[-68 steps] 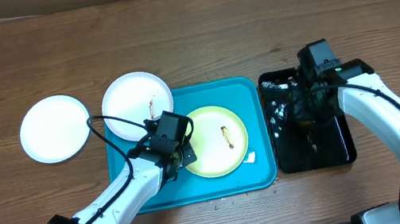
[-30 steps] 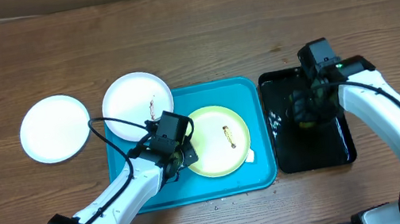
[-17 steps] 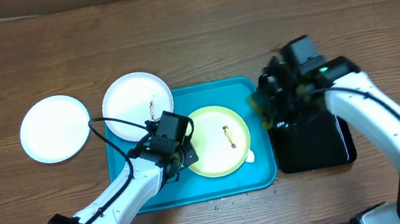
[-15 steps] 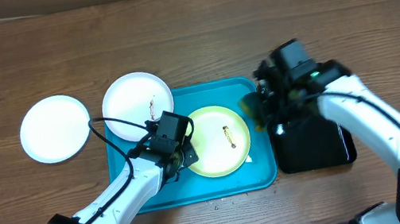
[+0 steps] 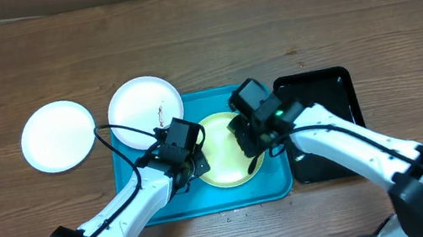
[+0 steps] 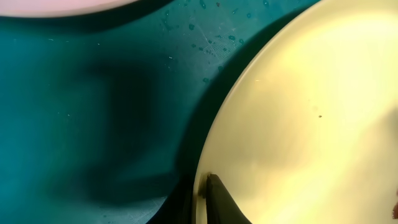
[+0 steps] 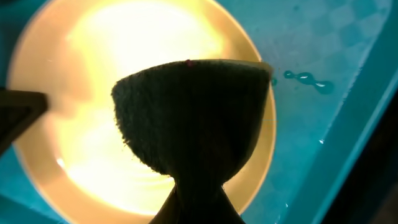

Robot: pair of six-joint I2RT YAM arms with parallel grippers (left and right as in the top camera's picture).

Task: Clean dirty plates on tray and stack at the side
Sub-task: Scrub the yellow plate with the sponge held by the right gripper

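Sitting right of centre in the blue tray, the yellow-green plate lies flat, with small water drops scattered on the tray floor beside it. The left claw is closed on the plate's left rim. The left wrist view shows two dark fingers, one on each side of the rim. The right claw hangs over the plate's right half, pinched tight on a sponge. The sponge's dark green scouring face is turned toward the wrist camera, and a thin yellow edge shows along its top. Whether it is touching the plate I cannot tell.

A white plate with a brown smear rests partly over the tray's far-left corner, casting a shadow onto the tray floor. A second white plate with no visible marks lies on the wooden table to the left, just beside the smeared one and apart from the tray. A glossy black tray sits against the blue tray's right side, with the right arm crossing above it.
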